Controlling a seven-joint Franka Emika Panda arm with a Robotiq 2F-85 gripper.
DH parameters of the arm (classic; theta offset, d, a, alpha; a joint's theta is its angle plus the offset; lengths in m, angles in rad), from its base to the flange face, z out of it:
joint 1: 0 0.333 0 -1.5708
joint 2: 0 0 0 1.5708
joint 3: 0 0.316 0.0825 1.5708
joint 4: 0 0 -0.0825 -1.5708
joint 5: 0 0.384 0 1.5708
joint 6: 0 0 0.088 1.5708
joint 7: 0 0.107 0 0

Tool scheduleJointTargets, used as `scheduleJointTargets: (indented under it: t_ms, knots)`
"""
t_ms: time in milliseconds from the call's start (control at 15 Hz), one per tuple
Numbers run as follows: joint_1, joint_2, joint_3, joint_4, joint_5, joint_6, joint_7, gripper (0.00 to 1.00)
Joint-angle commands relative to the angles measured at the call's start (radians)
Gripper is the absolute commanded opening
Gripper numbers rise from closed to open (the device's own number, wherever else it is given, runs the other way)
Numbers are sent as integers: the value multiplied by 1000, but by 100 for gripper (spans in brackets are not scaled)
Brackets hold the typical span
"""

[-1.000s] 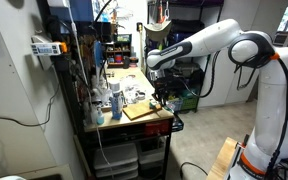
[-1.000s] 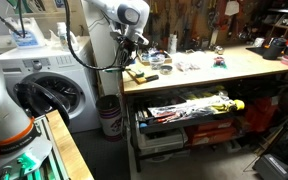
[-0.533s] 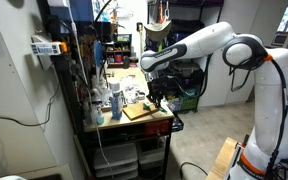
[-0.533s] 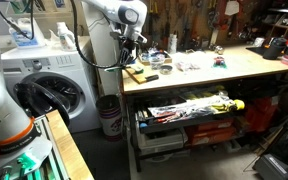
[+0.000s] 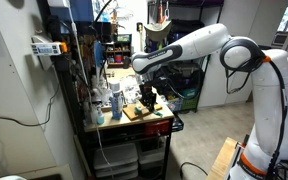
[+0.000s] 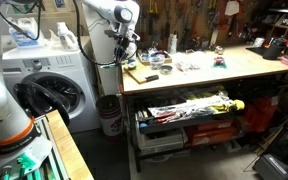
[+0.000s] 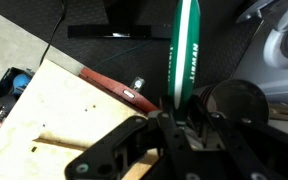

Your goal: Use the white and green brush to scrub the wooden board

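- One arm (image 5: 199, 45) reaches over the end of the desk (image 6: 234, 66), and its jaws hang close above the wooden board (image 5: 142, 111).
- In the wrist view the jaws are closed on the white and green brush (image 7: 187, 50). Its green, lettered handle sticks out from between them and runs past the board's edge. The bristle end is hidden under the jaws.
- Both exterior views show the board lying flat at the corner of the desk nearest the arm.
- A reddish strip (image 7: 109, 88) lies along one edge of the desk in the wrist view.
- White and blue bottles (image 5: 114, 100) stand upright just beside the board.
- A small black object (image 6: 151, 78) lies on the desk near the board.
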Motion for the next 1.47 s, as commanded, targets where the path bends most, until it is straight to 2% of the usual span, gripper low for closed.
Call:
scheduleJointTargets:
  t_ms: [0, 267, 867, 1400]
  knots:
    - [20, 4, 8, 15, -34, -96, -5, 6]
    - [18, -5, -11, 5, -95, -164, 18, 6]
    - [-32, 48, -78, 79, -154, -151, 58, 6]
    - [1, 152, -39, 198, -146, -154, 17, 6]
